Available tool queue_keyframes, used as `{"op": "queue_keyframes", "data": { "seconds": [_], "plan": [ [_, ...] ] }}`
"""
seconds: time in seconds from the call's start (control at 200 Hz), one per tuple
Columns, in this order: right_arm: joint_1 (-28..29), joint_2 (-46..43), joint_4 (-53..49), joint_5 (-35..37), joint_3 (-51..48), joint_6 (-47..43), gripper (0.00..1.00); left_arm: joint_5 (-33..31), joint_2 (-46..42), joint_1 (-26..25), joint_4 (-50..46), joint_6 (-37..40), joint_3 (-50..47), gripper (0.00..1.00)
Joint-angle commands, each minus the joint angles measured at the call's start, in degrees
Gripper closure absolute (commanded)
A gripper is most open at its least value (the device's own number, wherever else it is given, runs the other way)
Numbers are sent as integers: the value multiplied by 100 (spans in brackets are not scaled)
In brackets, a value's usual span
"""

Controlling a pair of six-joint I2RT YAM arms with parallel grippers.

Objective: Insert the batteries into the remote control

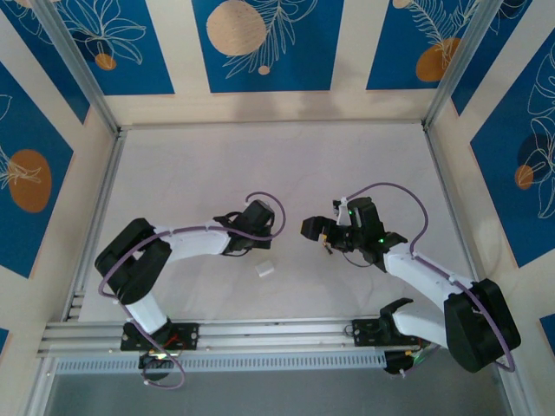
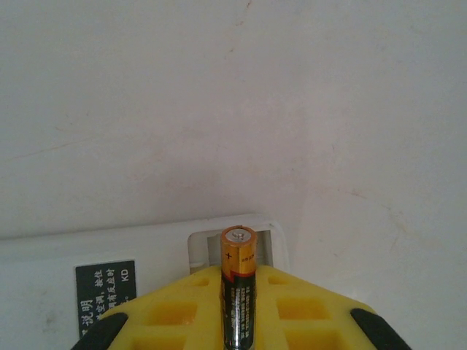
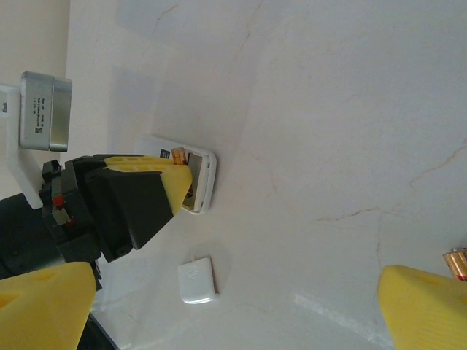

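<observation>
1 small white squarish piece [image 1: 265, 269] loose on the white tabletop [image 1: 260, 165], blue leaf-patterned wall panels [image 1: 303, 52] around

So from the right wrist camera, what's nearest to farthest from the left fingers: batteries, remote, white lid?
1. Battery, pinched in the left fingers.
2. Remote, right at the fingertips.
3. White lid, lower in view.
4. Other battery, far right edge.

Battery [image 2: 238, 292] black, orange-gold band at top, silver cap. Left pincer [image 2: 238, 273] yellow. Remote control [image 2: 44, 262] white; label [image 2: 106, 288] black, white characters. Desk [image 1: 260, 165] white, faint veining. Wall panels [image 1: 260, 43] at 12 o'clock: blue, white leaf outlines, orange discs. Cables [image 1: 269, 201] purple.
</observation>
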Motion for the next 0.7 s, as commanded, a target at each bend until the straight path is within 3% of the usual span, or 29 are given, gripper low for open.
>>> {"op": "queue_keyframes", "data": {
  "seconds": [0.0,0.695],
  "plan": [
    [36,24,16,4,84,-24,1,-12,132,-46,-479,-79,81,85],
    [47,-2,23,13,62,-7,1,-39,137,-46,-380,666,-28,81]
  ]
}}
